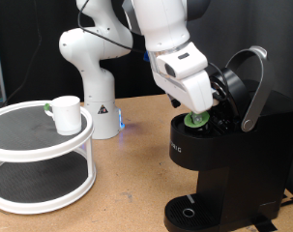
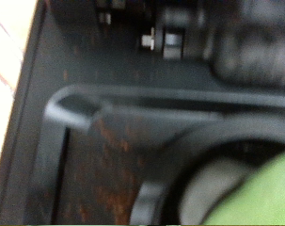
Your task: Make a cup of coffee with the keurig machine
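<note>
The black keurig machine (image 1: 223, 155) stands at the exterior view's right with its silver-trimmed lid (image 1: 245, 82) hinged up and its round drip tray (image 1: 190, 211) at the base. My gripper (image 1: 198, 114) reaches down into the open brew chamber, right at a small pod with a green lid (image 1: 196, 120). The fingertips are hidden by the hand, so the grip does not show. The wrist view is blurred: dark machine body and a green patch of the pod lid (image 2: 264, 193). The white cup (image 1: 66, 113) stands on top of a round shelf, far from the gripper.
A white round two-tier shelf (image 1: 40, 159) stands at the exterior view's left on the wooden table. The base of my own white arm stands behind it.
</note>
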